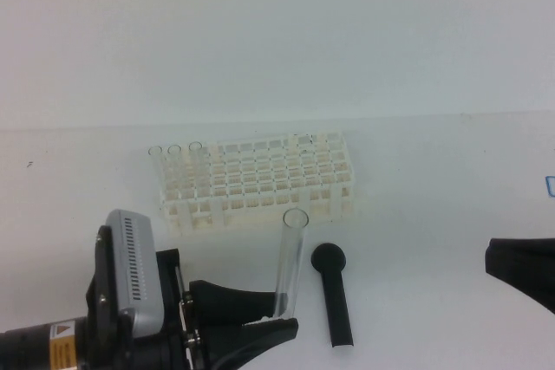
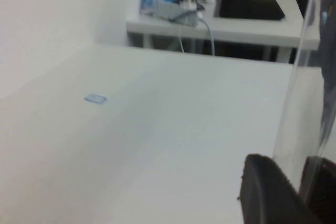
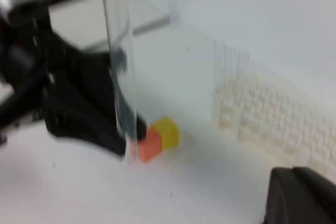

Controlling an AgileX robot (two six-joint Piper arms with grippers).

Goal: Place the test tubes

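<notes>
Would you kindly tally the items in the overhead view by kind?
Test tubes: 4, one in the left gripper at front, three in the rack
Rack: 1
Black tool: 1
Total: 6
Right gripper sits at right edge.

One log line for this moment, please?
left tool: grips test tube nearly upright, near rack | right tool: far right, away from rack

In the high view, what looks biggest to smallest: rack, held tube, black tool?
Biggest: rack.
Then black tool and tube, alike in length, unranked; the tube stands in the left gripper, bottom left.
The right gripper is at the right edge.
</notes>
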